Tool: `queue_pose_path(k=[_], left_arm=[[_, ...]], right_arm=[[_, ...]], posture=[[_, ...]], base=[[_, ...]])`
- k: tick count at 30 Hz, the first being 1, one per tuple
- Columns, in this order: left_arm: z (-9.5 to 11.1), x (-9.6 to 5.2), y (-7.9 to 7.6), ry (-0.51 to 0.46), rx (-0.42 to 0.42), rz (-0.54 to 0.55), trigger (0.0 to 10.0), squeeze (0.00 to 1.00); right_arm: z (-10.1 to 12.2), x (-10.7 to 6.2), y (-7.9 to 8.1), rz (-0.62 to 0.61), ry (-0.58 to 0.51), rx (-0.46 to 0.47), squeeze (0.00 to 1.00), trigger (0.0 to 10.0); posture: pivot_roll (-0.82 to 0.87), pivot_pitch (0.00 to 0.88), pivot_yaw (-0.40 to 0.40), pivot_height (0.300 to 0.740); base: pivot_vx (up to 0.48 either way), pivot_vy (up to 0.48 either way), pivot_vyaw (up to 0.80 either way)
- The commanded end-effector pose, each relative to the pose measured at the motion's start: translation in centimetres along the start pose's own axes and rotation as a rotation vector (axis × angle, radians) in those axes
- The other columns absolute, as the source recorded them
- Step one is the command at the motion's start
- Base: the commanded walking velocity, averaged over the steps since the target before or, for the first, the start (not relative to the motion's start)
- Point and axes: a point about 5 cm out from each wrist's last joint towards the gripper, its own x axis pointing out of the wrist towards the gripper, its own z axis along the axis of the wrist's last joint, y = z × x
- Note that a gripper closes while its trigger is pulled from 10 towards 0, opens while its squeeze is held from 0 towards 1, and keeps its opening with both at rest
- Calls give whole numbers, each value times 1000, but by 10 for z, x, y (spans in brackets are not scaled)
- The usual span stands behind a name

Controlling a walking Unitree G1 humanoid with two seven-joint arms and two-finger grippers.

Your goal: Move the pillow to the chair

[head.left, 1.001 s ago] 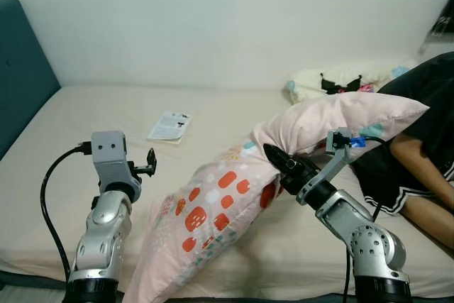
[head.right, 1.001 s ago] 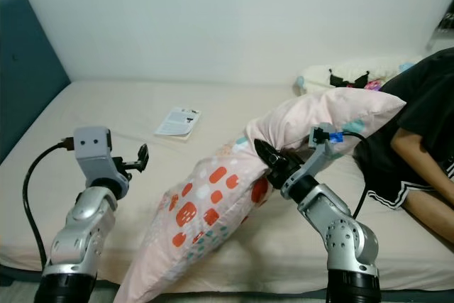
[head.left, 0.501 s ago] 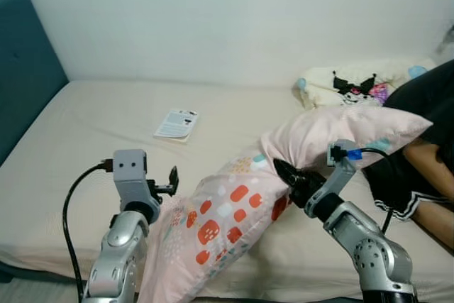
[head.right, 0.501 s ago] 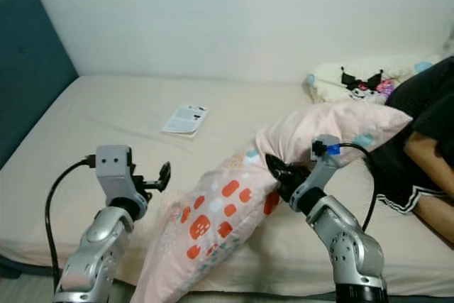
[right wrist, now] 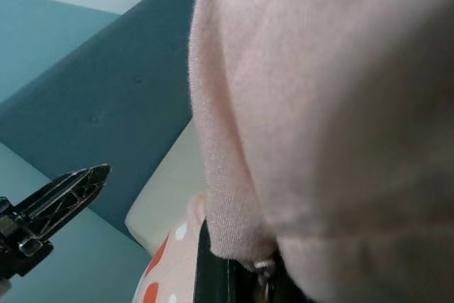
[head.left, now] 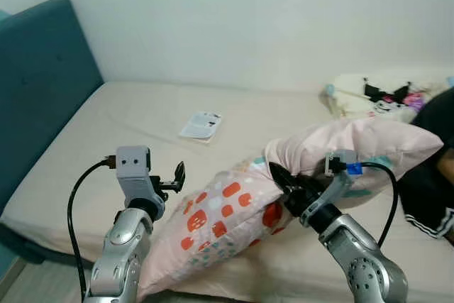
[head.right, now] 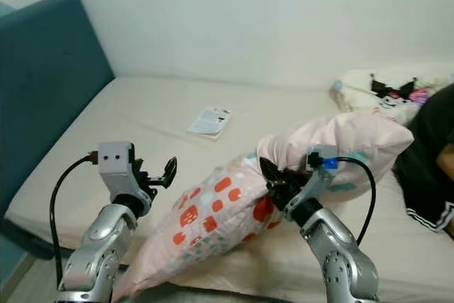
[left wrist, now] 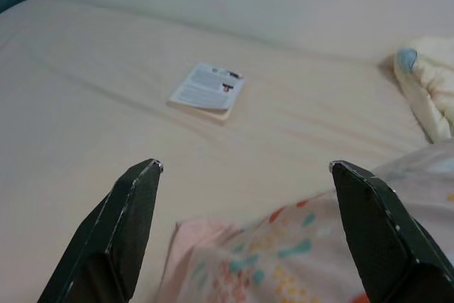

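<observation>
A long pink pillow with red and teal spots lies across the front of the bed, its far end raised toward the right. My right gripper is shut on the pillow's middle, pinching a fold of the fabric. My left gripper is open beside the pillow's lower end, its fingers not touching the fabric.
The beige mattress carries a small booklet near the middle. A teal headboard rises on the left. A plush toy lies at the back right, and a person in black sits at the right edge.
The camera has pulled back and turned left, so the headboard shows more. My right gripper stays shut on the pillow, which has shifted toward the bed's front edge.
</observation>
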Motion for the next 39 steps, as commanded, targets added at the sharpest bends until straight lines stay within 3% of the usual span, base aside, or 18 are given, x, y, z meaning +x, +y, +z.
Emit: queue_pose_path(k=[1, 16, 26, 39], left_arm=[[-2, 0, 4, 9, -9, 17, 10000, 0], [1, 2, 9, -2, 11, 45, 10000, 0], [1, 4, 10, 0, 27, 46, 10000, 0], [0, 6, 10, 0, 29, 49, 10000, 0]], right_arm=[[8, 6, 11, 73, -59, -1, 0, 10000], [13, 9, 18, 127, -116, 4, 0, 10000], [29, 11, 27, 208, -228, 110, 0, 10000], [47, 12, 33, 254, -296, 152, 0, 10000]], posture=[[-69, 13, 10, 740], [-63, 2, 10, 740], [-57, 0, 10, 740], [-56, 0, 10, 740]], base=[[0, 0, 775], [0, 0, 773], [0, 0, 761], [0, 0, 755]])
